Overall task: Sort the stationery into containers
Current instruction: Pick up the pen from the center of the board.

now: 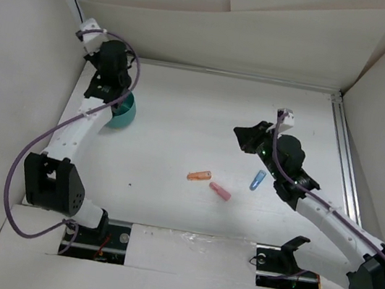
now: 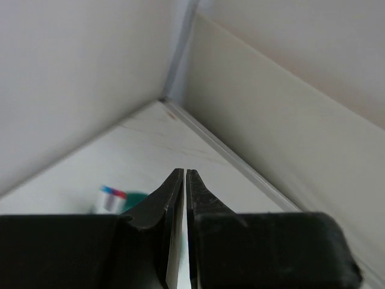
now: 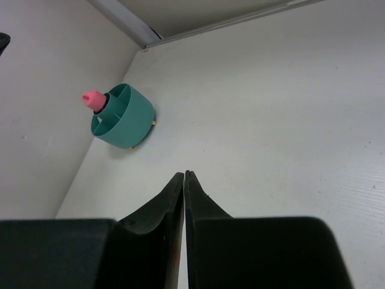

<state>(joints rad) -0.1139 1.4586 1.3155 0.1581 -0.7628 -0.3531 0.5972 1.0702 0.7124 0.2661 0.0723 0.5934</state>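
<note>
Three loose pieces lie on the bench [image 1: 184,106], all back from the tips of the right jaws, toward that arm's base. The right wrist view looks ahead and shows none of them. The light-blue piece [image 1: 257,180] is nearest, just beside the right arm [image 1: 327,217], with its long axis running steeply near-to-far. The pink piece [image 1: 219,191] and the orange piece [image 1: 199,176] lie further to the left of those jaws. The orange one lies almost crosswise and the pink one slants. They are short, stubby and bright against the pale bench.

We judge the right arm the one for any of them, since the left jaws are well apart from all three. Those hang at the teal cup [image 3: 129,120], which sits far ahead and to the left of the right jaws. A pink-capped piece [image 3: 93,100] stands up out of one compartment.

Both pairs of jaws are pressed together with nothing between them, so the right pair must part before it can take a piece.
</note>
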